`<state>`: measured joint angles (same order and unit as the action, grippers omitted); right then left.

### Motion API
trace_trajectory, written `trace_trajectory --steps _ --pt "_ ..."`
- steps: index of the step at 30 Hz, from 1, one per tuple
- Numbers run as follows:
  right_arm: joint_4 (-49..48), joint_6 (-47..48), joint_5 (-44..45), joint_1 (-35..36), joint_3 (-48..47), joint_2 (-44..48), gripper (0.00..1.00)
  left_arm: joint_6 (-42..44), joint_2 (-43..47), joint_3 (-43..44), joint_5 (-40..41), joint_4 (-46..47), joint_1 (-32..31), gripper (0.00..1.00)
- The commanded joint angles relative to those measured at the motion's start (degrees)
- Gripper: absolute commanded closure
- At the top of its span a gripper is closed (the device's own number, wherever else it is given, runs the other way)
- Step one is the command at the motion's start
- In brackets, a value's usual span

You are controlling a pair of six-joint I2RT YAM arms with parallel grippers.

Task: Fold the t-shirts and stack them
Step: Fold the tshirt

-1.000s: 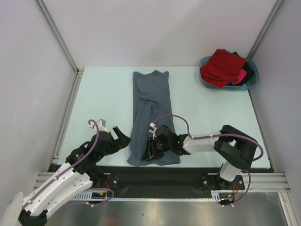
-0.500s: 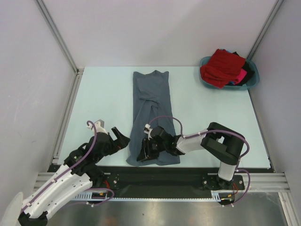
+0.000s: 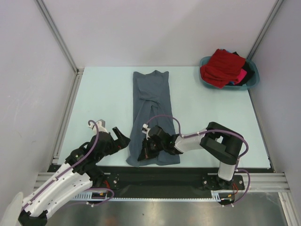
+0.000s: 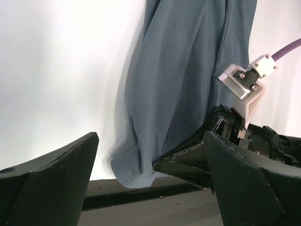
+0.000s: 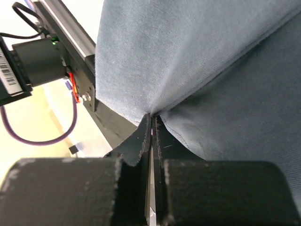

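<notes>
The slate-grey t-shirt (image 3: 149, 106) lies folded into a long strip down the middle of the table, its hem at the near edge. My right gripper (image 3: 145, 154) is shut on a pinch of that grey cloth (image 5: 188, 56) near the hem, the fabric pulled into a peak at the fingertips (image 5: 152, 117). My left gripper (image 3: 123, 139) stands wide open just left of the strip's near left corner (image 4: 136, 169), touching nothing. In the left wrist view the right gripper (image 4: 188, 162) shows low on the cloth. Red (image 3: 222, 65), pink (image 3: 241, 75) and dark (image 3: 249, 70) t-shirts are piled at the back right.
The teal basin (image 3: 254, 84) holding the other shirts stands at the far right corner against the wall. A black rail (image 3: 155, 172) runs along the table's near edge right under the hem. Aluminium frame posts line both sides.
My right gripper slid left along the hem and has closed from partly open onto the grey cloth. The left arm has stayed almost still.
</notes>
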<state>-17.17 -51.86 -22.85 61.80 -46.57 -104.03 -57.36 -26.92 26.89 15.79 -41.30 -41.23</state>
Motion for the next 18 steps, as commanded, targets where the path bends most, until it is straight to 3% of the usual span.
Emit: trace_trajectory --steps 1,11,18 --pt "3.4 2.6 0.6 1.3 -2.2 4.1 1.00 1.3 -0.3 -0.4 0.0 1.7 -0.3 0.00" --pt "21.8 5.1 7.1 4.5 -5.7 17.1 1.00 1.2 -0.8 -1.0 -0.2 2.5 -0.3 0.00" --pt "29.8 4.0 10.0 5.0 -5.6 18.0 1.00 1.2 -1.4 -1.4 -0.9 3.4 -0.3 0.00"
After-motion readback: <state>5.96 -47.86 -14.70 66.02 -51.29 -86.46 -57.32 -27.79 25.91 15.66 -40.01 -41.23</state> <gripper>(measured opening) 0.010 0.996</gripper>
